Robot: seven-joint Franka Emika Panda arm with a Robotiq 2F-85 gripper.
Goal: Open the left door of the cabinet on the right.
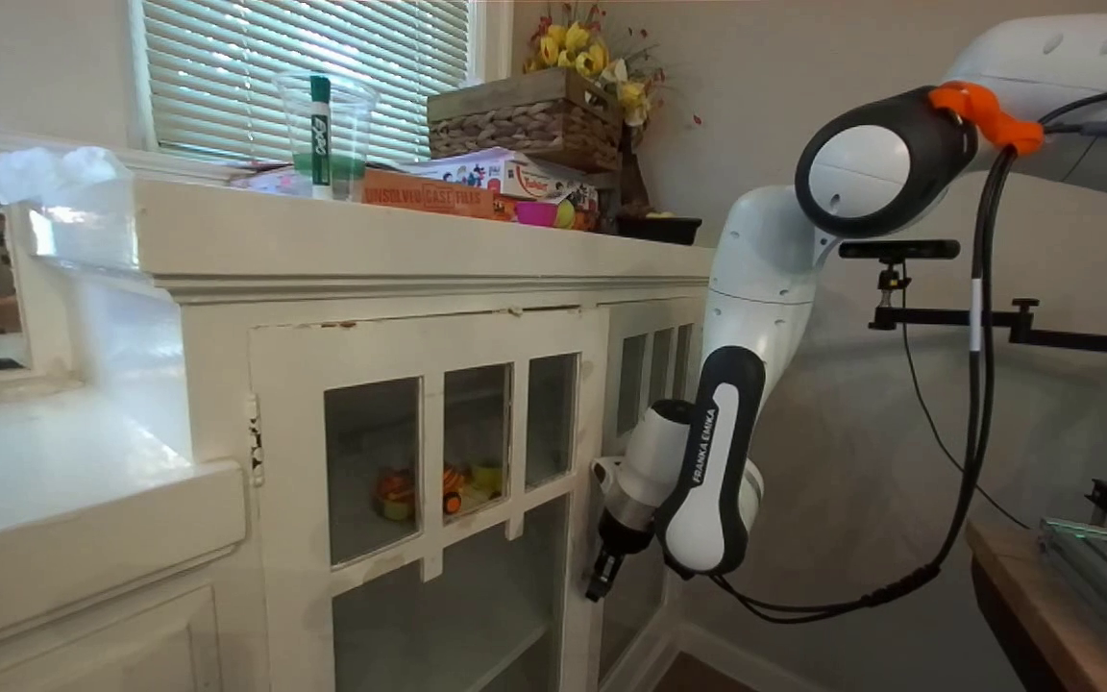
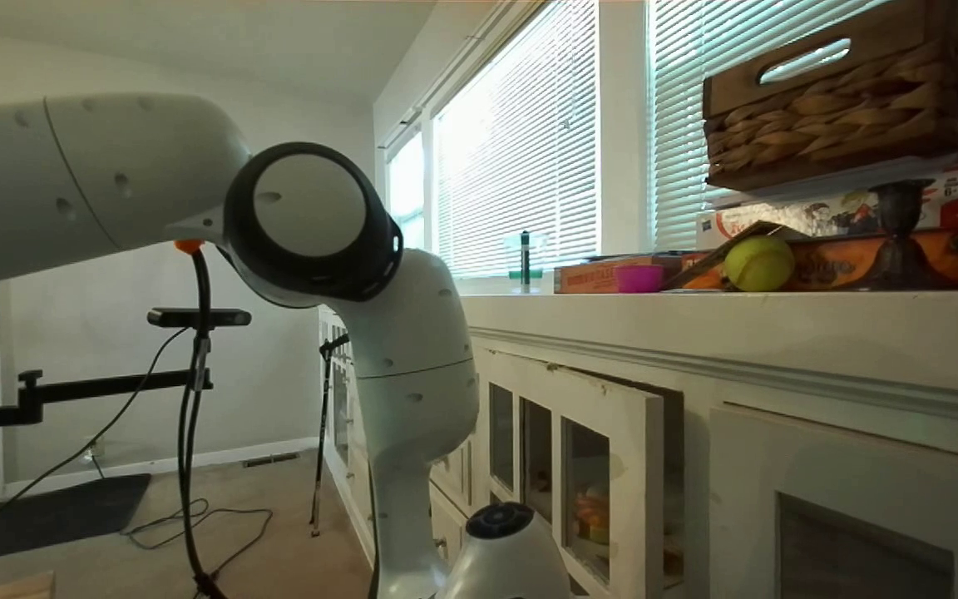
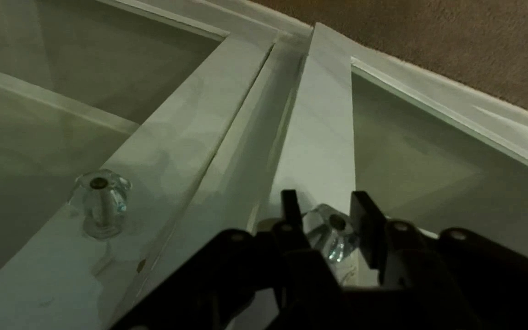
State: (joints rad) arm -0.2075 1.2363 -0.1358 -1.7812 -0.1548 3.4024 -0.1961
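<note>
The white cabinet point(image 1: 438, 240) also shows in an exterior view point(image 2: 812, 329). Its left door point(image 1: 376, 351), white with a grid of glass panes, is slightly ajar; in an exterior view the door point(image 2: 639, 466) stands out with a dark gap behind its free edge. In the wrist view, the left door point(image 3: 321, 123) is on the right and the shut twin door point(image 3: 167, 146) on the left. My gripper point(image 3: 324, 206) has its fingers against both sides of the left door's clear glass knob point(image 3: 330, 231). The gripper point(image 1: 599, 581) is at the door's free edge.
A basket point(image 1: 525, 125), boxes point(image 1: 429, 192) and a cup with a marker point(image 1: 320, 135) stand on the cabinet top. Toys point(image 1: 453, 490) show behind the glass. A low white unit point(image 1: 83, 519) adjoins the hinge side. A black cable point(image 1: 976, 384) hangs from the arm.
</note>
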